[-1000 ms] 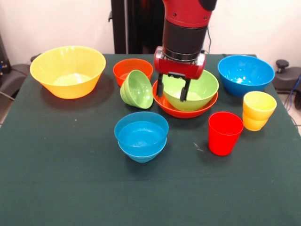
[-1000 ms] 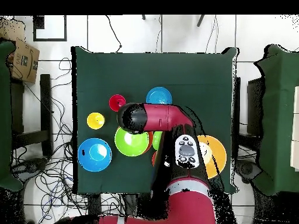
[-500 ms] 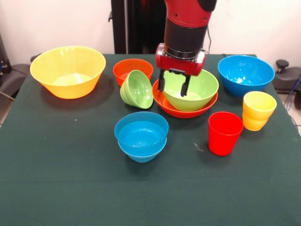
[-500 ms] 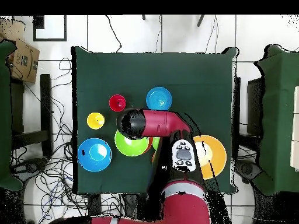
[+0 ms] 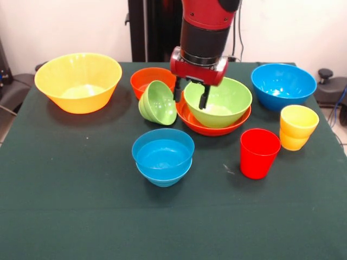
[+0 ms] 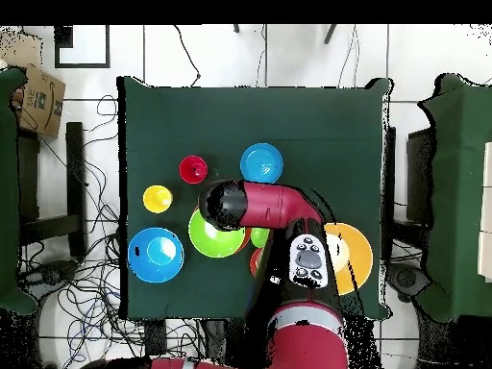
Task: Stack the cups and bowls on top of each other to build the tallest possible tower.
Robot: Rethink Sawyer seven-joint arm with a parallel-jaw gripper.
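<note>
My gripper (image 5: 190,97) is open and empty, over the left rim of the large green bowl (image 5: 225,103), which sits nested in a wide red-orange bowl (image 5: 209,129) at mid table. A small green bowl (image 5: 158,103) leans tilted just to the left, against a small red-orange bowl (image 5: 152,78). A blue bowl (image 5: 162,157), seemingly two nested, sits in front. The red cup (image 5: 259,153) and yellow cup (image 5: 297,127) stand upright at the right. In the overhead view the arm (image 6: 255,204) hides the gripper.
A large orange-yellow bowl (image 5: 78,81) stands at the far left and a large blue bowl (image 5: 283,85) at the far right. The overhead view shows the red cup (image 6: 192,169), yellow cup (image 6: 158,199) and large blue bowl (image 6: 155,255) left of the arm.
My gripper has shifted left in the front view, from over the green bowl's inside to over its left rim. It stays open. The bowls and cups have not moved.
</note>
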